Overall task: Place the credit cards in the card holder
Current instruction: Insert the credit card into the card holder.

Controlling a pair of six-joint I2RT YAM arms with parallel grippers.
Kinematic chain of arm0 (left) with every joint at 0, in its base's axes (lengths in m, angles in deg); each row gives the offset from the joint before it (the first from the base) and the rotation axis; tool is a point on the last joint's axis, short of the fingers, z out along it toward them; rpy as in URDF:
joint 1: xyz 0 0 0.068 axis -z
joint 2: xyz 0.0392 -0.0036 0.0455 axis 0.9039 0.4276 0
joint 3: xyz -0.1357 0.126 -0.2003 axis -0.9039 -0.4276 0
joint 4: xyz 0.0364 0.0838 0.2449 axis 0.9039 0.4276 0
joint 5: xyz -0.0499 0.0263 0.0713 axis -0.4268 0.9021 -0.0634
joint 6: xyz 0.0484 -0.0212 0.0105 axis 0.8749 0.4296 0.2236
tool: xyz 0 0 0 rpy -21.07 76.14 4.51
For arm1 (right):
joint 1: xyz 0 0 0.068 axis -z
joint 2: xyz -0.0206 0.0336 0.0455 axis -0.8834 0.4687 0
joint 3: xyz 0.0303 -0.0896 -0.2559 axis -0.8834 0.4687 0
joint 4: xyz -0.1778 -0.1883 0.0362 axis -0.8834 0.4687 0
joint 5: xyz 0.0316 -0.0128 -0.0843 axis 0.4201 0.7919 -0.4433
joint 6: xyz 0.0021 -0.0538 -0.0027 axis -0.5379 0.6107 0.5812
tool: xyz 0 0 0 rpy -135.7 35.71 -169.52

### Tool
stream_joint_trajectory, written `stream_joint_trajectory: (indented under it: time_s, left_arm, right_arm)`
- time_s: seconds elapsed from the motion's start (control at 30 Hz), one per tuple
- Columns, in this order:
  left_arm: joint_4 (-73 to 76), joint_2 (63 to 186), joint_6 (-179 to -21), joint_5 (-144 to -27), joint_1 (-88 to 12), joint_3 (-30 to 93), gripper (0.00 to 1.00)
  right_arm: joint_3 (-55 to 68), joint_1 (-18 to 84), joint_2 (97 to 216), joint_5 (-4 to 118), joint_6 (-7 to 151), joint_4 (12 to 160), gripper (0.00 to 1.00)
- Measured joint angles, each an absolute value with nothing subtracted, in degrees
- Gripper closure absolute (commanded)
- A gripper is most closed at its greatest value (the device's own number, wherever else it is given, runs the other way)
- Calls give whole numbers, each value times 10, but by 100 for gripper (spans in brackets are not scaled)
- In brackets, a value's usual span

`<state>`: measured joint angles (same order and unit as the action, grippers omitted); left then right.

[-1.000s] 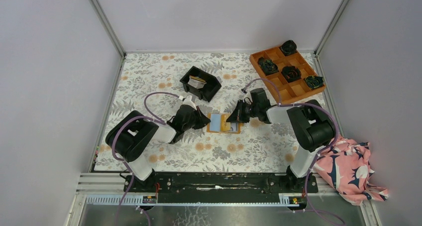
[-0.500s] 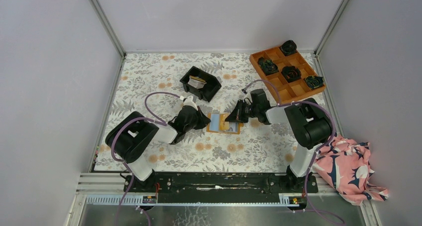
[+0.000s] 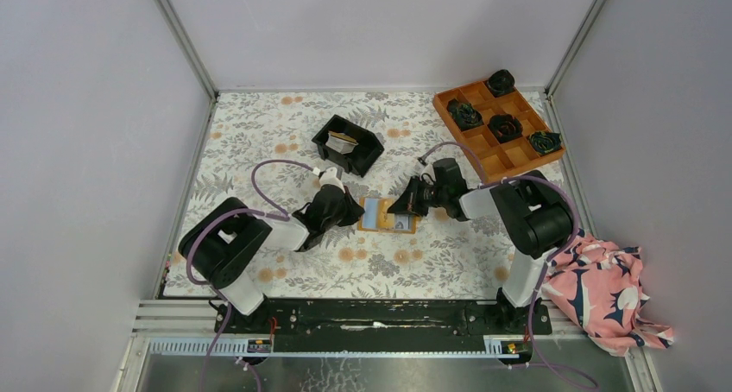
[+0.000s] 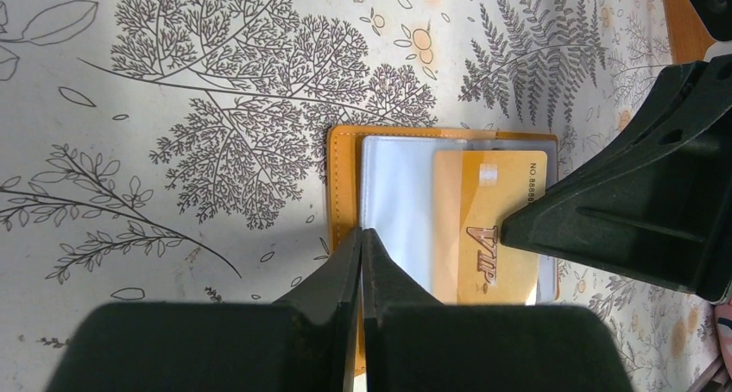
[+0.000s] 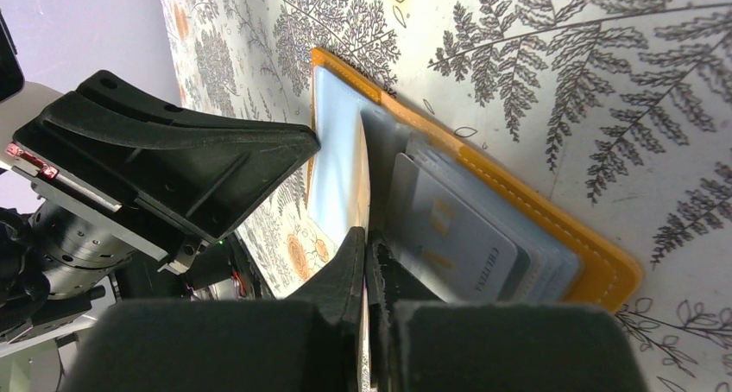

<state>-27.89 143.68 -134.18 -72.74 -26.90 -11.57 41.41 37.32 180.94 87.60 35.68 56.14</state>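
Note:
The card holder [image 3: 376,213] lies open on the floral mat, orange-tan outside [image 4: 343,176] and light blue inside. My left gripper [image 4: 361,234] is shut, and its tips rest on the holder's left edge. My right gripper [image 5: 369,237] is shut on a gold credit card [image 4: 488,228] marked VIP. That card lies over the holder's blue pocket. A grey card [image 5: 449,237] sits in a pocket on the other half. In the top view the left gripper [image 3: 356,209] and right gripper [image 3: 400,208] meet over the holder from either side. More pale cards [image 3: 343,142] stand in the bin.
A black bin [image 3: 367,154] stands behind the left arm. An orange compartment tray [image 3: 509,154] with dark rosettes sits at the back right. A pink patterned cloth [image 3: 604,293] lies off the mat at the front right. The right gripper's fingers [image 4: 621,193] fill the right side of the left wrist view.
The right gripper has edged a little left with the gold card, farther over the holder. The left arm has shifted slightly, with its tips still at the holder's left edge.

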Motion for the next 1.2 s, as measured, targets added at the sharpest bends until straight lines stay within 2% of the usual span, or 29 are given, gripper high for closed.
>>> stream_joint_trajectory:
  time_s: [0.67, 0.73, 0.9, 1.03, 1.2]
  left_arm:
    - [-257, 1428, -1343, -699, -256, -113, 98]
    - [-256, 1428, -1343, -695, -254, -113, 98]
    - [-254, 1427, -1343, -690, -251, -113, 98]
    - [-251, 1426, -1344, -687, -250, -113, 98]
    - [-246, 1422, -1344, -687, -249, -113, 99]
  right_arm:
    - [431, 357, 1825, 862, 322, 510, 100]
    - [430, 353, 1830, 859, 317, 504, 95]
    - [420, 338, 1833, 838, 315, 511, 66]
    - [402, 321, 1830, 823, 324, 530, 56]
    - [390, 308, 1809, 795, 349, 578, 54]
